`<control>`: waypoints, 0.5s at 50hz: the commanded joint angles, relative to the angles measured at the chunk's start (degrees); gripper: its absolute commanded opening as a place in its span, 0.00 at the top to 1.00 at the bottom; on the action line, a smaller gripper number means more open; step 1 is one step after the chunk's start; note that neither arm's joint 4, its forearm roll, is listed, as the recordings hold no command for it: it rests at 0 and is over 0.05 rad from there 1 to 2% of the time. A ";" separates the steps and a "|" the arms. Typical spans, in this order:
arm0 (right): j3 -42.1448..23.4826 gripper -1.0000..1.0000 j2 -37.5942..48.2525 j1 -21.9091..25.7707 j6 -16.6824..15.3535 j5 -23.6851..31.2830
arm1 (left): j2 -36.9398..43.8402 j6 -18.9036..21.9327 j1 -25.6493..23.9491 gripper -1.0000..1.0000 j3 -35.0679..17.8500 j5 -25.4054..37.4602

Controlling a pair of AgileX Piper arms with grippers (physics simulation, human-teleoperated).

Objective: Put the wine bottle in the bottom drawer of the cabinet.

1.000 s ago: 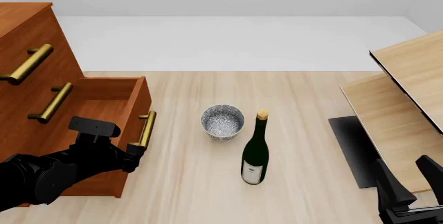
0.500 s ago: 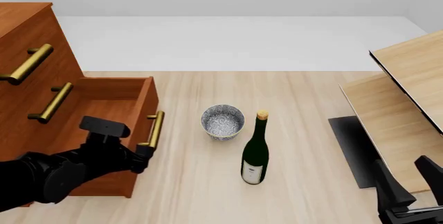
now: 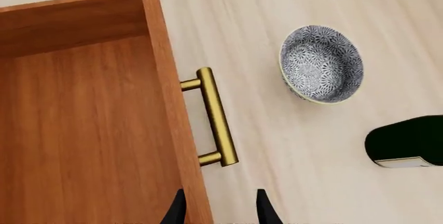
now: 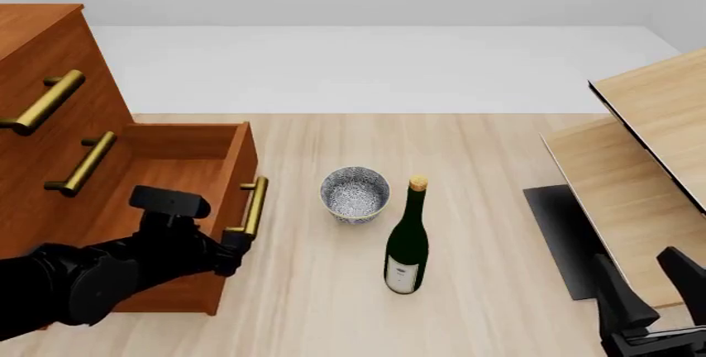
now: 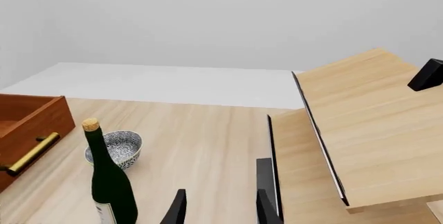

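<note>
**Jaws off the handle, drawer out: time to fetch the bottle**

Spread jaws on your left gripper (image 4: 234,246) now sit at the near corner of the bottom drawer (image 4: 165,177), just short of its brass handle (image 4: 255,207); in the left wrist view the two fingertips (image 3: 177,211) straddle the drawer's front board with the bar beyond them, so they pinch nothing. Over the last second the drawer front has slid out from the cabinet (image 4: 45,109) towards 3 o'clock, most of it in the first half-second, and your hand has travelled with it. It now looks open enough to take a bottle laid down, as far as I can judge.

That finishes the opening step. The wine bottle (image 4: 407,237) has not moved: it stands upright on the table at about 3 o'clock from the drawer front, with the speckled bowl (image 4: 355,194) at its 10 o'clock, close by but apart. Your right gripper (image 4: 643,301) has stayed low at the 5 o'clock corner of the front view, jaws apart and empty, well away from the bottle.

Next you need a grasp on the bottle. The glass is tall and narrow, so a careless approach could tip it, and the bowl lies beside the path back to the drawer.
</note>
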 commanded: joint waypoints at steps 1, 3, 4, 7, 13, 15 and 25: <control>0.00 0.00 -0.06 0.20 0.00 0.13 | -2.33 -2.40 -3.81 0.00 0.06 0.52; 0.00 0.00 0.03 0.14 0.27 0.13 | -3.52 -2.50 -3.54 0.00 -0.18 1.55; -0.01 0.00 -0.17 0.01 1.11 0.23 | -4.36 -2.94 -3.44 0.00 -0.32 2.08; -0.01 0.00 -0.95 -0.01 1.00 0.98 | -7.54 -1.08 -1.23 0.00 -0.45 3.82; 0.01 0.00 0.34 0.34 0.62 -0.10 | -14.08 3.16 1.62 0.00 -1.93 8.84; 0.01 0.00 0.24 0.46 0.43 0.00 | -15.88 1.20 1.99 0.00 -2.77 11.14; 0.02 0.00 1.82 0.54 0.33 -1.45 | -25.88 1.38 2.18 0.00 -6.67 19.65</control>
